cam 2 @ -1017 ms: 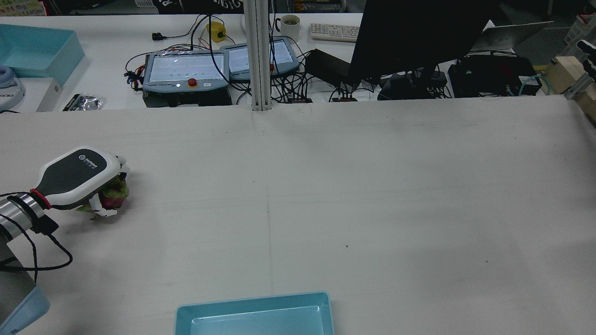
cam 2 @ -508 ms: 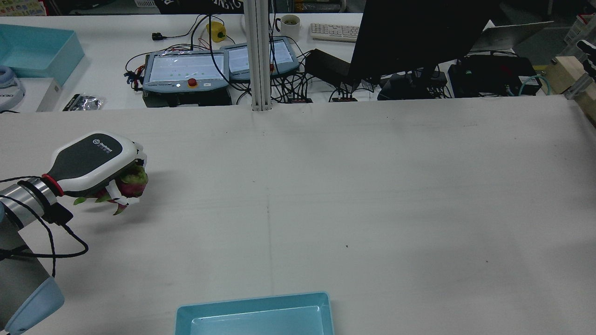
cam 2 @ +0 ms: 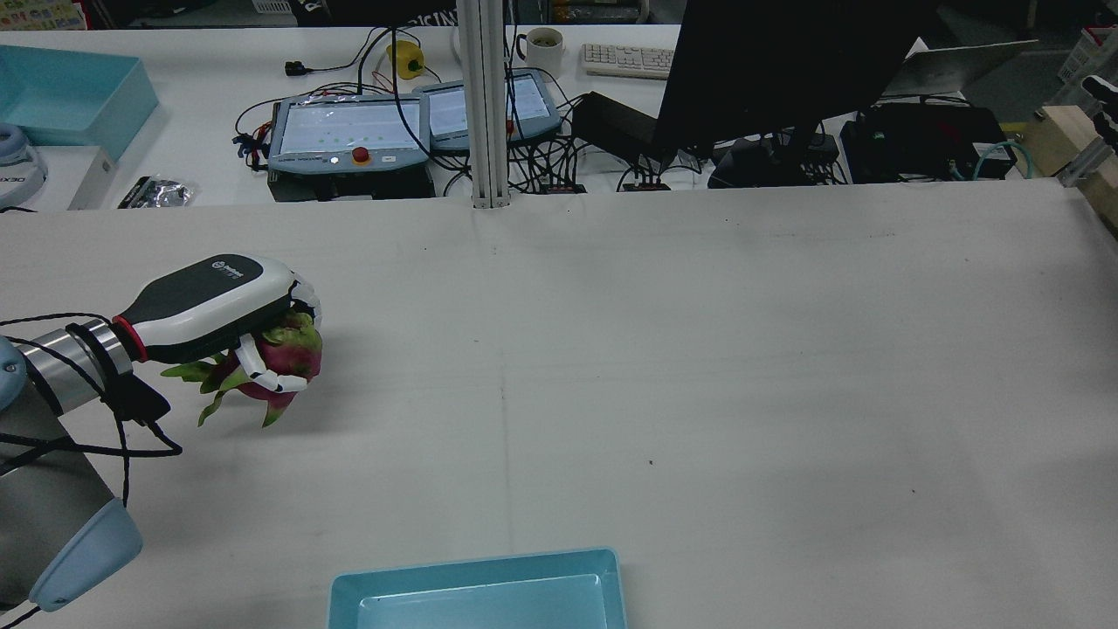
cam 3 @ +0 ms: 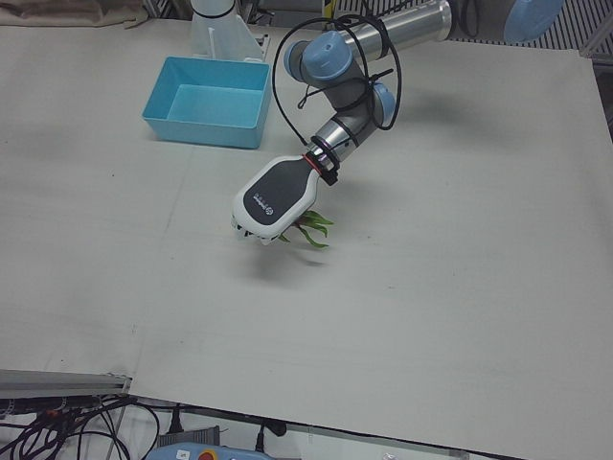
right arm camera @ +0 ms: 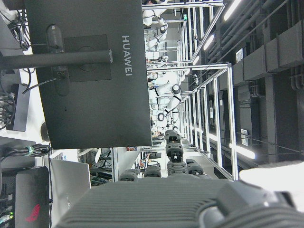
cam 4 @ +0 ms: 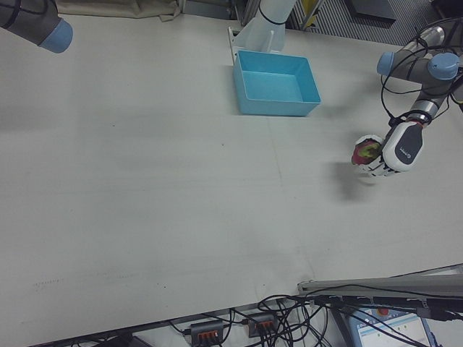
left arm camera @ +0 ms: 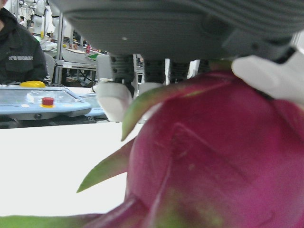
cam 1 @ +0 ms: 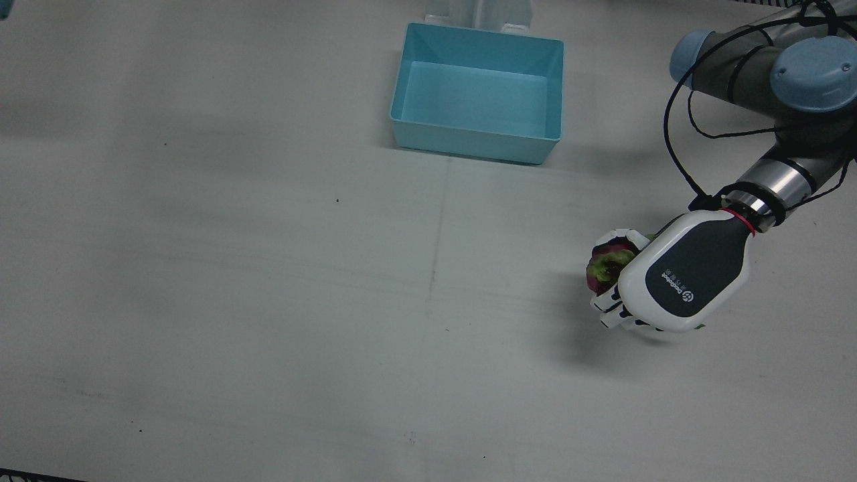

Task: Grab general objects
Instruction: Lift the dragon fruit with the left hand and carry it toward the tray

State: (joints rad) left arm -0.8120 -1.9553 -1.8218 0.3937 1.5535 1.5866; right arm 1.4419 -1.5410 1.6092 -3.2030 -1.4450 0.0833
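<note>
Above the table (cam 2: pixel 699 349), left robot hand (cam 2: pixel 223 306) grips dragon fruit (cam 2: pixel 284 354) w/ fingers closed.

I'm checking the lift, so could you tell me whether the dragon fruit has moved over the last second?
Yes. In the rear view, the dragon fruit, held by the left hand, has shifted right, toward the table's centre seam, and risen.

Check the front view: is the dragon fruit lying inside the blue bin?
No, the dragon fruit is held in the left hand, well apart from the blue bin, which holds nothing.
</note>
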